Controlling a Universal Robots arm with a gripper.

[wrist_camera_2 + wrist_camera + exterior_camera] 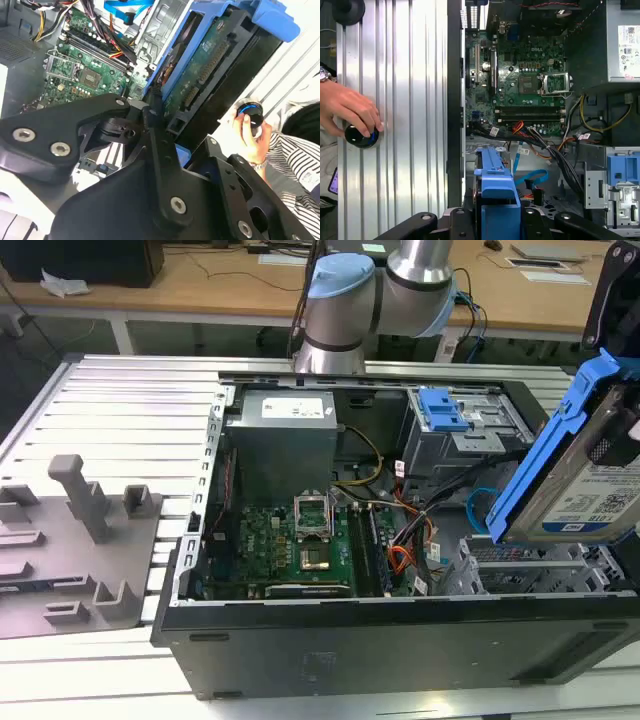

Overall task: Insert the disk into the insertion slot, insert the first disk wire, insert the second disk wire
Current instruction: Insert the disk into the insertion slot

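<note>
The disk [590, 495] is a silver drive in a blue carrier, hanging tilted in the air at the exterior view's right end of the open computer case. My gripper [612, 455] is shut on it. In the second wrist view my black fingers [150, 112] clamp the carrier's blue edge, with the disk's [200, 65] green circuit board facing the camera. The insertion slot [530, 565], a low bay of grey perforated metal, lies just below the disk. A blue flat cable [530, 177] and a black and orange wire bundle [555, 150] lie loose in the case beside it.
A taller grey bay with a blue latch [445, 410] stands behind the slot. The motherboard [300, 545] and power supply [282, 440] occupy the rest of the case. A person's hand [350, 107] rests on a black knob [361, 136] on the ribbed aluminium table. A grey fixture plate [70, 540] lies at the exterior view's left.
</note>
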